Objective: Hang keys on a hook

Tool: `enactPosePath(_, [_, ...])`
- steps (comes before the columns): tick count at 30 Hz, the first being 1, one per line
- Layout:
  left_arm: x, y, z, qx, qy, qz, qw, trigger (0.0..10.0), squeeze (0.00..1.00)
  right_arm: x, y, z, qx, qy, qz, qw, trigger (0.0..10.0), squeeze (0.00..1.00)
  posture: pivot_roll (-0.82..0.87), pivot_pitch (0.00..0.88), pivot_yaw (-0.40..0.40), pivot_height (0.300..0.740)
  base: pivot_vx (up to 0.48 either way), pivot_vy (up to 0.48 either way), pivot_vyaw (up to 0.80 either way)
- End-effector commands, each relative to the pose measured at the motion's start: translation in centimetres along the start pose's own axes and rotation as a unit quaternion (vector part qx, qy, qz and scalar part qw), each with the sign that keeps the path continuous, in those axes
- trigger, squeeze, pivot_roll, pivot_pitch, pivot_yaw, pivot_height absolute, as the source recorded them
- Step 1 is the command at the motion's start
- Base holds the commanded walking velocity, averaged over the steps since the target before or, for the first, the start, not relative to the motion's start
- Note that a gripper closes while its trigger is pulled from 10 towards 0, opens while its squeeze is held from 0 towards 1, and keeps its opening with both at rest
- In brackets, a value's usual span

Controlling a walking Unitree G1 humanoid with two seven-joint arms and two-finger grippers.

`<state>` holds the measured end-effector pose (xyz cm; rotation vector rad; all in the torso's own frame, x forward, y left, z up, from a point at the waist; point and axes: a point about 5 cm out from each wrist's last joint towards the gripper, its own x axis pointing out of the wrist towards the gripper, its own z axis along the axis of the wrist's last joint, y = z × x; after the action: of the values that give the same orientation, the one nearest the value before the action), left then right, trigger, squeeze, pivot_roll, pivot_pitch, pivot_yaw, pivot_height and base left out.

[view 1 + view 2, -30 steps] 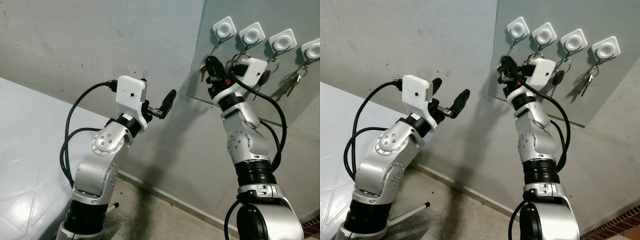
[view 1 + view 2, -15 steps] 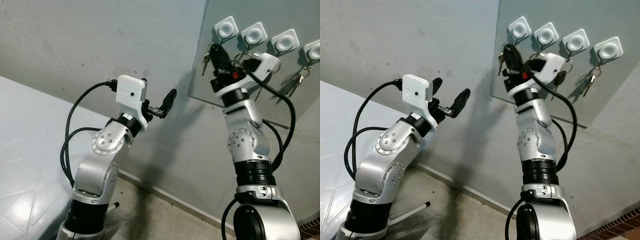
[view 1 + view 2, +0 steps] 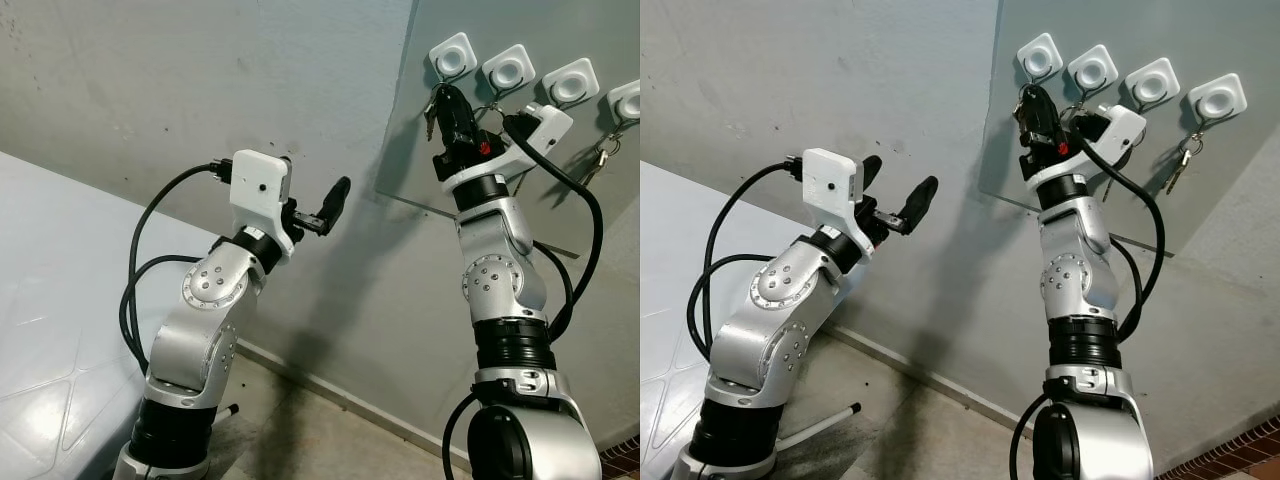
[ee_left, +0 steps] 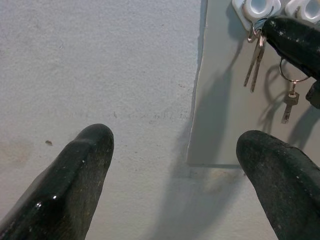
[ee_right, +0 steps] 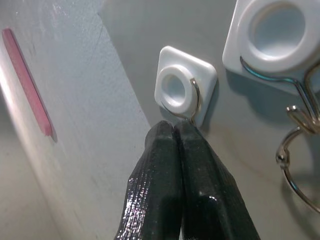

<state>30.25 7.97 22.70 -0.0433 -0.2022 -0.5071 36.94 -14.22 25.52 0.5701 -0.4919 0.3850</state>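
Several white hooks sit in a row on a grey panel (image 3: 410, 160) on the wall. My right gripper (image 3: 447, 97) is raised to the leftmost hook (image 3: 452, 57), its fingertips (image 5: 175, 131) shut and touching that hook's wire (image 5: 195, 100). A bunch of keys (image 4: 255, 57) dangles from its tips just under the leftmost hook (image 4: 252, 10). My left gripper (image 3: 896, 185) is open and empty, held out towards the wall to the left of the panel, well apart from the hooks.
Keys (image 3: 1177, 165) hang from the far right hook (image 3: 1213, 98), and a key on a ring (image 4: 289, 102) hangs from the second hook (image 3: 508, 68). A pale tiled surface (image 3: 50, 300) lies at lower left. Bare concrete floor (image 3: 330, 440) runs below the wall.
My right gripper has risen with the keys from below the hooks up to the leftmost hook. The left arm has stayed still.
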Motion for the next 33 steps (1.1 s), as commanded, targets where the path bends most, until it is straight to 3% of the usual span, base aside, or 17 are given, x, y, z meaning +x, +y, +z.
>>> enactPosePath(1, [0.1,-0.1,0.6,0.003,-0.008,-0.004,1.0,10.0,0.0,0.5,0.2,0.5,0.009,-0.007,0.0,1.0,10.0,0.0,0.05,0.002,-0.034,0.74,0.0,0.0,0.0])
enactPosePath(11, [0.1,-0.1,0.7,0.001,-0.01,-0.003,1.0,10.0,0.0,0.6,-0.3,0.1,0.025,0.016,-0.026,0.999,10.0,0.0,0.05,0.005,-0.036,0.74,0.0,0.0,0.0])
enactPosePath(22, [0.1,-0.1,0.7,-0.002,-0.009,-0.002,1.0,10.0,0.0,0.1,-0.6,-0.2,0.013,0.023,-0.028,0.999,10.0,0.0,0.05,0.006,-0.035,0.74,0.0,0.0,0.0])
enactPosePath(23, [0.1,-0.1,0.7,-0.001,-0.009,-0.002,1.0,10.0,0.0,0.0,-0.6,-0.2,0.016,0.023,-0.028,0.999,10.0,0.86,0.05,0.005,-0.036,0.74,0.0,0.0,0.0])
enactPosePath(24, [0.1,-0.1,0.7,-0.001,-0.009,-0.002,1.0,10.0,0.0,0.0,-0.6,-0.2,0.016,0.023,-0.028,0.999,10.0,0.86,0.05,0.005,-0.036,0.74,0.0,0.0,0.0])
enactPosePath(25, [0.1,-0.1,0.7,-0.001,-0.009,-0.002,1.0,10.0,0.0,0.0,-0.6,-0.3,0.017,0.023,-0.028,0.999,10.0,1.0,0.05,0.005,-0.036,0.74,0.0,0.0,0.0])
enactPosePath(33, [-0.1,0.2,0.0,0.007,-0.001,0.011,1.0,10.0,0.0,-1.3,-0.9,-1.0,-0.002,0.035,-0.022,0.999,10.0,1.0,0.05,0.002,-0.037,0.74,0.0,0.0,0.0])
